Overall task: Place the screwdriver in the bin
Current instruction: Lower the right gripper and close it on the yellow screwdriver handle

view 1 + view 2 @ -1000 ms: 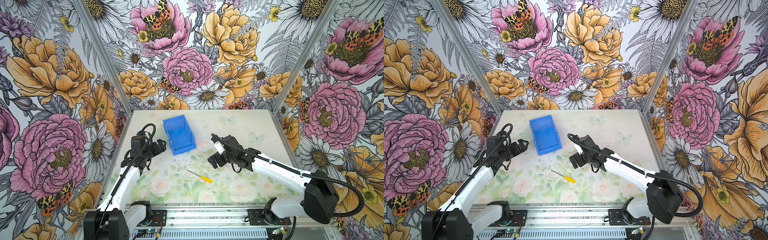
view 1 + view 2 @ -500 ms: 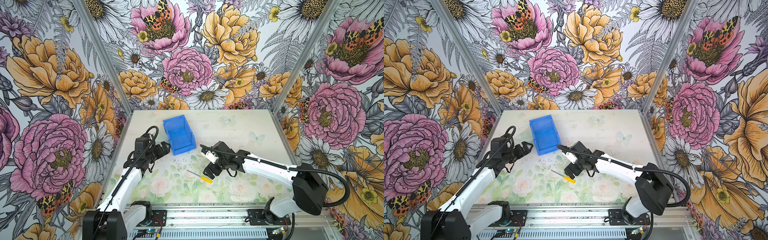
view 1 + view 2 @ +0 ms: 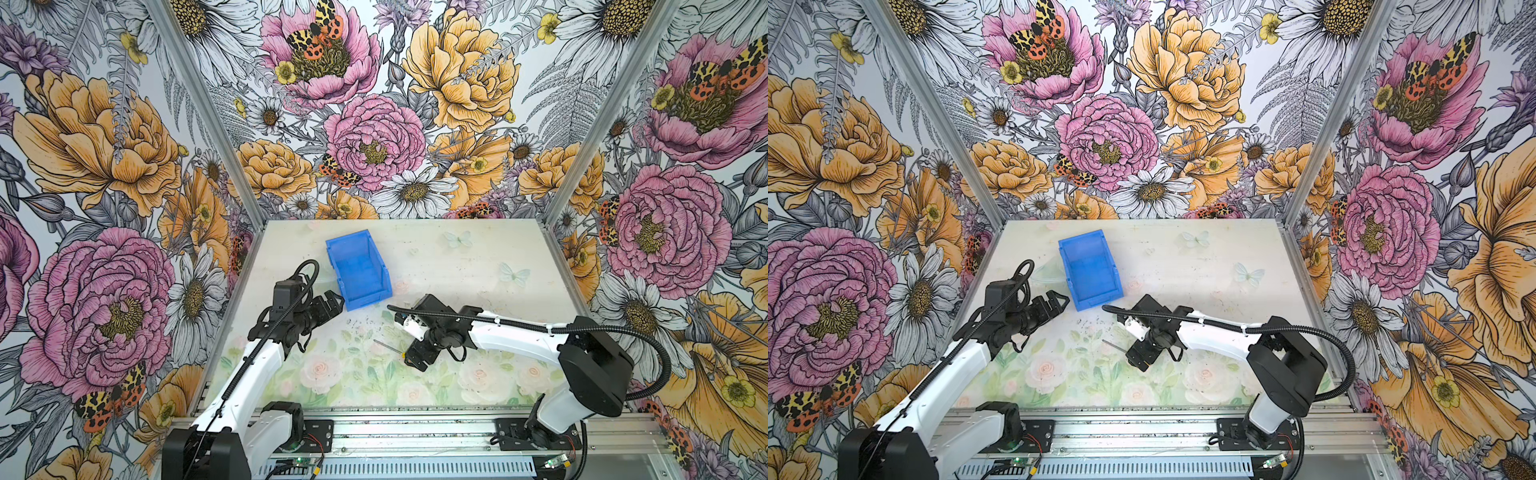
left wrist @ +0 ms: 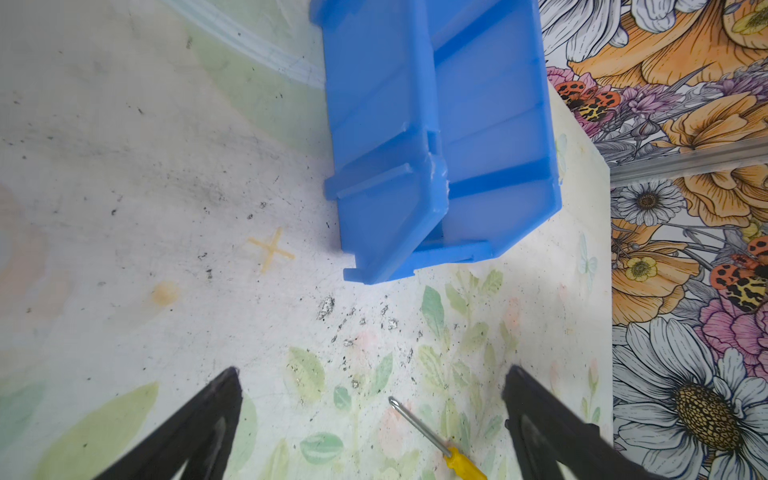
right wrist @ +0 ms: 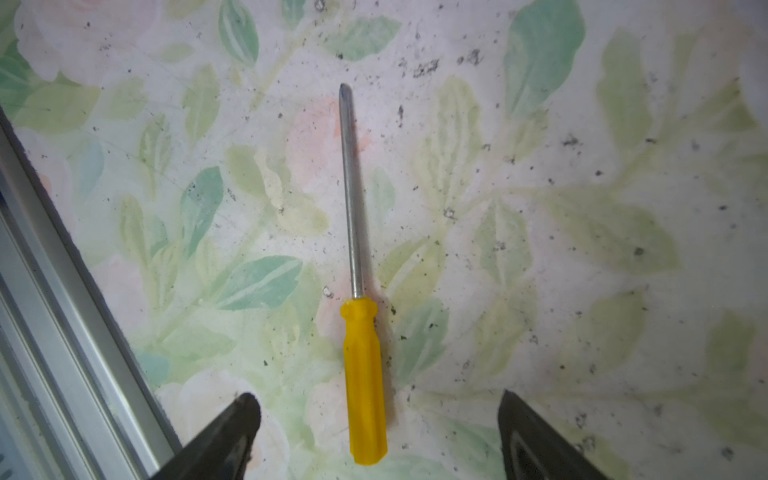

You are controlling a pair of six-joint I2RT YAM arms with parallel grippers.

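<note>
Right claw [image 5: 374, 401] fingers apart, straddling the yellow handle of the screwdriver [image 5: 352, 249], not touching it. Screwdriver lies flat on worktop [image 3: 457, 266], outside the blue bin [image 3: 358, 268]. Left claw [image 4: 372, 374] spread apart, near bin's corner.

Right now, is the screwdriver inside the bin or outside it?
Outside. The screwdriver lies flat on the table, apart from the bin, whose floor is bare.

Floral wallpaper [image 3: 374, 137] of big pink and orange blooms, daisies and moths covers walls [image 3: 83, 166] at 9, 12 and 3 o'clock. The pale tabletop [image 3: 478, 266] shows faded roses, butterflies and dark scuffs; an aluminium rail [image 3: 415, 434] edges it at 6 o'clock.
</note>
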